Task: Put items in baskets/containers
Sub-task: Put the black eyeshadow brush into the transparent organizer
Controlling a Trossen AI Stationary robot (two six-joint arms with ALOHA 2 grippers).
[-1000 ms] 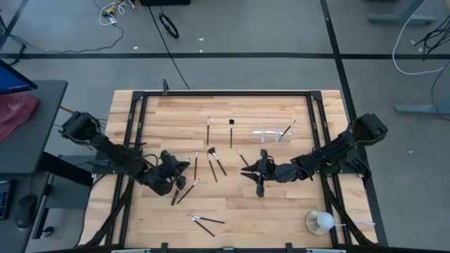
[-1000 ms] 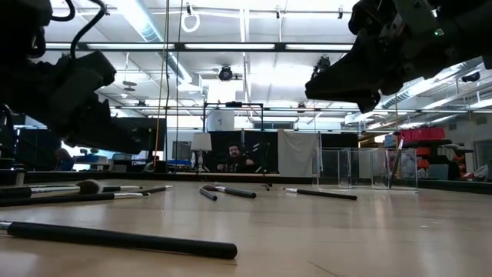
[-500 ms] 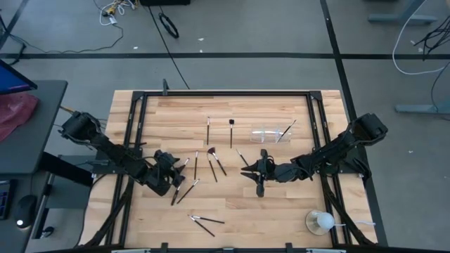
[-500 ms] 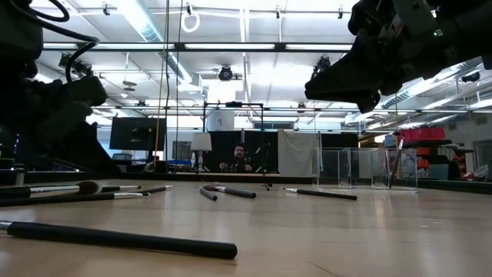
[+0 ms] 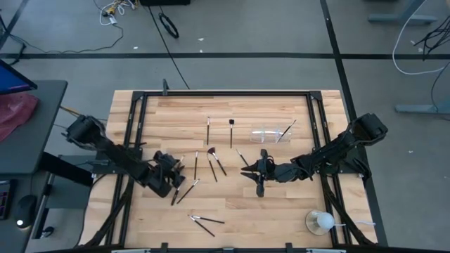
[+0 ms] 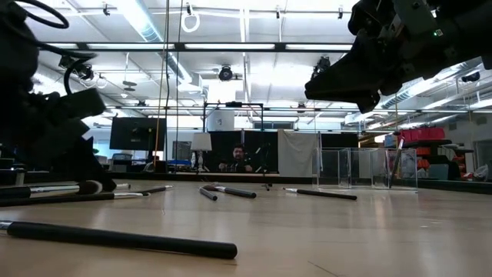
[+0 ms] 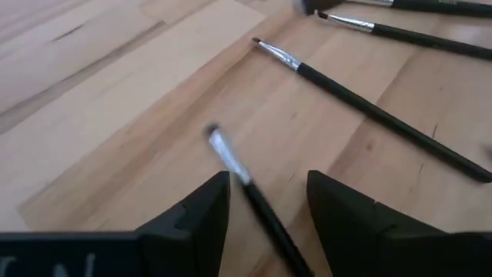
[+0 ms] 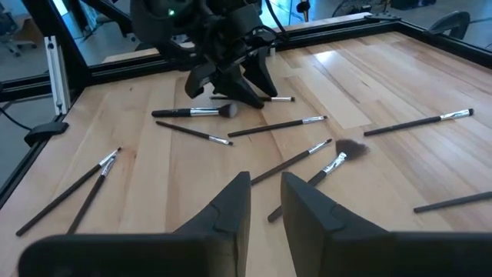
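Wooden table (image 5: 281, 211) is being strewn with about eleven brushes (image 5: 209, 128); one clear tray (image 5: 267, 134) near the far edge. Left tool (image 7: 261, 208) is being held open astride a brush, right tool (image 8: 263, 200) slightly parted, empty.

Table (image 5: 281, 204): pale, smooth wooden planks with visible grain, inside a black metal frame (image 5: 225, 92). Makeup brushes (image 7: 361, 100): matt black stick handles, shiny silver metal ferrules, soft bristle tips. Tray (image 5: 271, 133): clear, glossy plastic. Left gripper (image 7: 265, 223) fingers: matt black plastic. Floor (image 5: 246, 42): dull grey, smooth.
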